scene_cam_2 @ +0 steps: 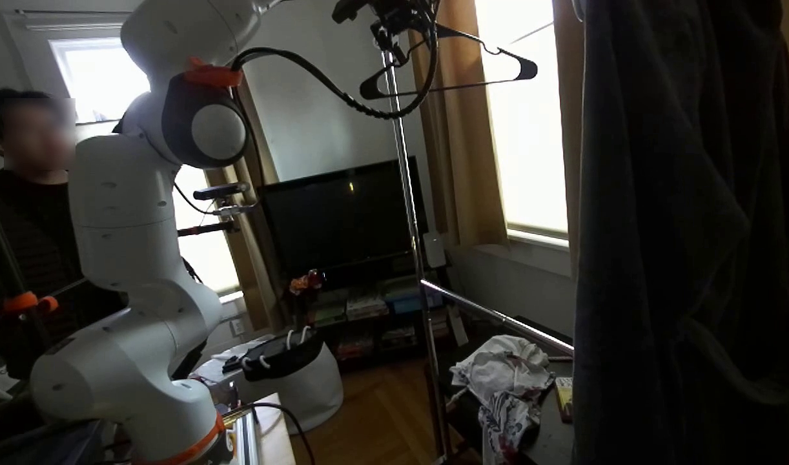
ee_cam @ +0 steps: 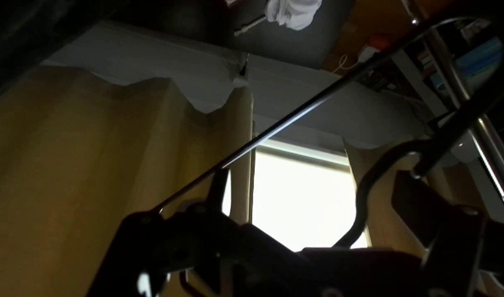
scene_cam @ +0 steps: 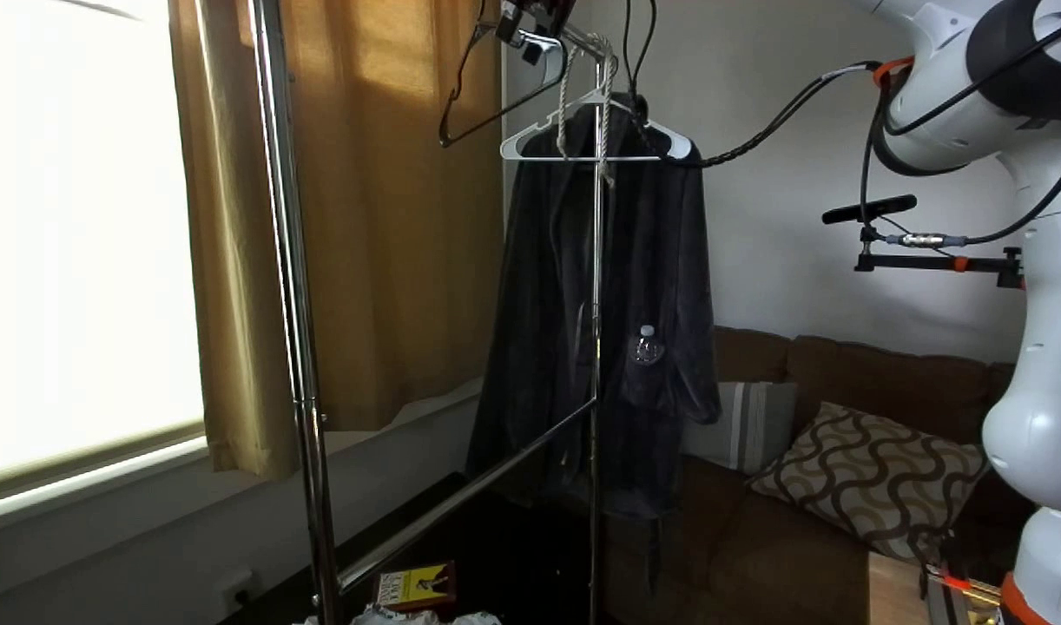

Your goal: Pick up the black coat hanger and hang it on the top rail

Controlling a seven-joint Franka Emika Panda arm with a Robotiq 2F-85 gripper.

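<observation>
The black two-finger tool (ee_cam: 314, 179) is way up high with its fingers (ee_cam: 217, 192) spread well apart; right at it is the thin black coat hanger (ee_cam: 285, 122), and from the wrist you can see a bent stretch of its frame between those fingers before it goes out of sight behind the tool; in both exterior views the hanger's below the tool, tilted, up near the shiny chrome top rail (scene_cam: 581, 41) of a clothes rack (scene_cam: 289, 260); its hook is hidden, so honestly I can't tell if it's on that rail; a pale twisted rope (scene_cam: 609, 80) is looped round the rail's end, and near it a long dark grey robe (scene_cam: 656, 260) hangs on a white plastic hanger (scene_cam: 539, 159); the big white robot arm (scene_cam_2: 120, 206) stands beside the rack; down low there's a dark flat desk (ee_cam: 314, 49) with a crumpled white cloth (scene_cam_2: 501, 368) and a yellow-and-red box (scene_cam: 416, 586) on it; mustard fabric curtains (scene_cam: 374, 217) hang behind the black hanger next to a bright window (scene_cam: 79, 217); over past the robe is a brown sofa (scene_cam: 895, 373) with a wavy-patterned cushion (scene_cam: 869, 473); and a person (scene_cam_2: 46, 219) in a dark top stands behind the arm, face blurred.
</observation>
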